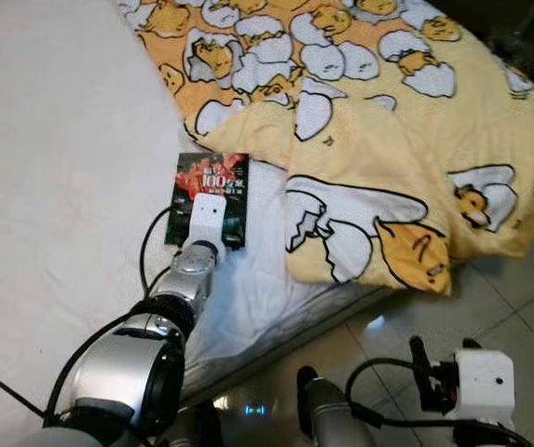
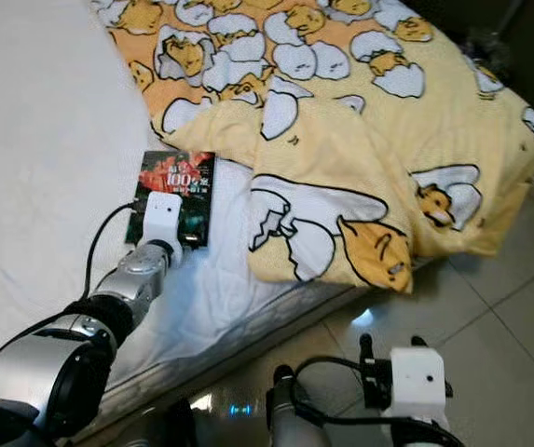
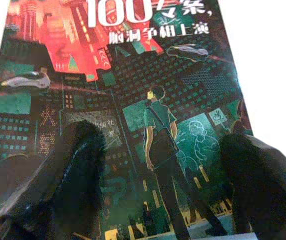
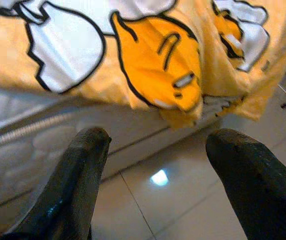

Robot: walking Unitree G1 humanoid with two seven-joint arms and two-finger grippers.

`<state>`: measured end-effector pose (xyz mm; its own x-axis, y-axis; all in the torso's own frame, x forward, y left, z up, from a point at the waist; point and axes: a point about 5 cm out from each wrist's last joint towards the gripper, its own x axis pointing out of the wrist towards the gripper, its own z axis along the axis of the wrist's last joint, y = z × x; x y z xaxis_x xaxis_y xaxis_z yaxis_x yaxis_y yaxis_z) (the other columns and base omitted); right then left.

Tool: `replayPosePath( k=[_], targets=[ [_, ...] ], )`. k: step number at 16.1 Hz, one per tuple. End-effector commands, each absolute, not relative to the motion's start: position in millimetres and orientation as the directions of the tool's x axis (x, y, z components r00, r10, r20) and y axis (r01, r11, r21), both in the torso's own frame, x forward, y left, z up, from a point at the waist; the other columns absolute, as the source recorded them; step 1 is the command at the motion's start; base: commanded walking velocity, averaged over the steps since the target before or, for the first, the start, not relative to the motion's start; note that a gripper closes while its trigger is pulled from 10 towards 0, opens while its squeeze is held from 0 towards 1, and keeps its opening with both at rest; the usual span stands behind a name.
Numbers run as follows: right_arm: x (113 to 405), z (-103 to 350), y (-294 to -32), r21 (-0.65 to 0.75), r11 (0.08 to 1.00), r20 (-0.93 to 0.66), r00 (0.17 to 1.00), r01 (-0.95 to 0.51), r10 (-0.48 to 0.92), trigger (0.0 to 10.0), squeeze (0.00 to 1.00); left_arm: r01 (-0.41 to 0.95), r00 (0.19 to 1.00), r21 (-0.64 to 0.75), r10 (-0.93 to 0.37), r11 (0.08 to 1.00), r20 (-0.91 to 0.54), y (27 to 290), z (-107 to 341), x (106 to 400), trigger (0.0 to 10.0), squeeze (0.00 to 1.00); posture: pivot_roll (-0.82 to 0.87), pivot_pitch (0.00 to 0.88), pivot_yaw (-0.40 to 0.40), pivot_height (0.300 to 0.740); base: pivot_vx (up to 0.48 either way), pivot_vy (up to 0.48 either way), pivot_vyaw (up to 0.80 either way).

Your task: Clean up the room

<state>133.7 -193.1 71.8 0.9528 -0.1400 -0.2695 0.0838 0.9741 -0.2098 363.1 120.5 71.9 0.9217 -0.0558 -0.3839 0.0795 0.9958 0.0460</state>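
A book [image 1: 214, 179] with a dark cover, red artwork and a large "100" lies flat on the white bed sheet [image 1: 61, 168], beside the edge of a yellow blanket. My left gripper [image 3: 160, 137] is stretched out over the book's near half. It is open, its two black fingers [image 3: 80, 150] spread across the cover with nothing clamped between them. From the head, its white wrist housing [image 1: 209, 219] covers the middle of the book. My right gripper [image 4: 157, 137] hangs low beside the bed above the floor, open and empty.
A yellow blanket [image 1: 369, 140] printed with egg characters is bunched over the right half of the bed and droops over the mattress edge [image 4: 33, 135]. Pale glossy floor tiles [image 1: 509, 289] lie to the right. A dark object [image 1: 518, 37] stands beyond the far corner.
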Motion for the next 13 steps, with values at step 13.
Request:
replayPosePath(
  k=[13],
  targets=[
    [146, 71, -203, -0.229, 0.971, -0.279, 0.951, 0.068, -0.132, 10.0, 0.0, 0.363, 0.72, -0.423, -0.538, 0.83, -0.438, -17, 34, 289, 10.0, 0.0, -0.34, 0.23, 0.001, 0.74, 0.0, 0.0, 0.0]
  ],
)
